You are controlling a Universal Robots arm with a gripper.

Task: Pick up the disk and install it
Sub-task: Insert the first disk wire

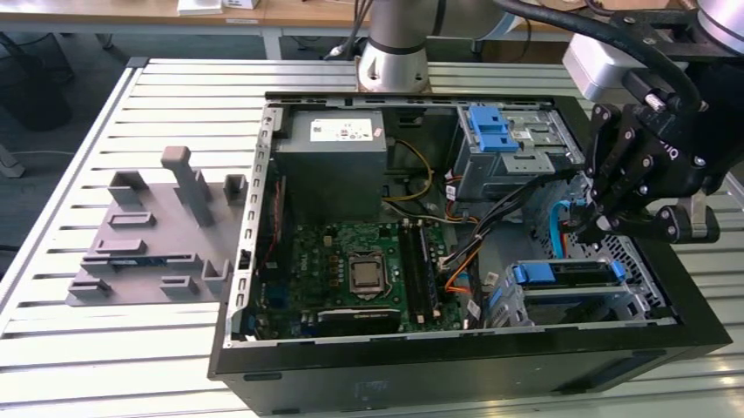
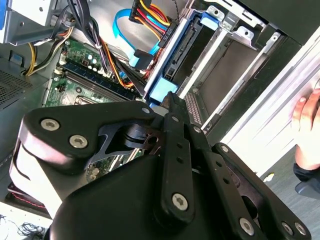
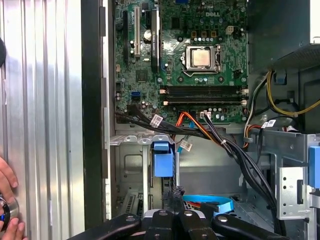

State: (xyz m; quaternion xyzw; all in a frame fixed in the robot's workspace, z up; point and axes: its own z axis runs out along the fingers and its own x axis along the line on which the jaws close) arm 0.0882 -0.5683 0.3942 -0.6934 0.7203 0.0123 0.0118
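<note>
Exterior view: an open computer case [image 1: 465, 374] lying on a slatted metal surface [image 1: 174, 87], with a grey fixture plate [image 1: 152, 235] right beside the case at the exterior view's left. Inside the case, a green motherboard [image 1: 361, 270] in the middle, a large grey box [image 1: 331, 148] beyond it, and a blue ridged latch [image 1: 489, 131] at the far right. The disk [image 1: 576, 277] at the near right, lying flat between its blue rails, seated in a metal cage [image 1: 581, 306]. The gripper [image 1: 602, 222] poised just above that cage, pointing straight down toward the disk's far end, beside a blue cable [image 1: 560, 226].

Second wrist view: the black gripper [image 2: 170, 100] close to the camera, jaws drawn together, tip touching or just beside the blue end tab of the disk [image 2: 162, 91] — cannot tell which. The disk set in its cage slot, the blue cable [image 2: 125, 30] and red-and-yellow wires [image 2: 150, 12] near it. A person's hand [image 2: 305, 120] outside the case.

First wrist view: the gripper [image 3: 173, 194] with jaws together and nothing between them, just short of the disk [image 3: 163, 160], seen end-on by its blue tab within the cage. The motherboard [image 3: 185, 60] beyond, black cables [image 3: 235, 150] crossing between — and the hand [image 3: 7, 182] on the surface [image 3: 45, 100] outside the case wall.
</note>
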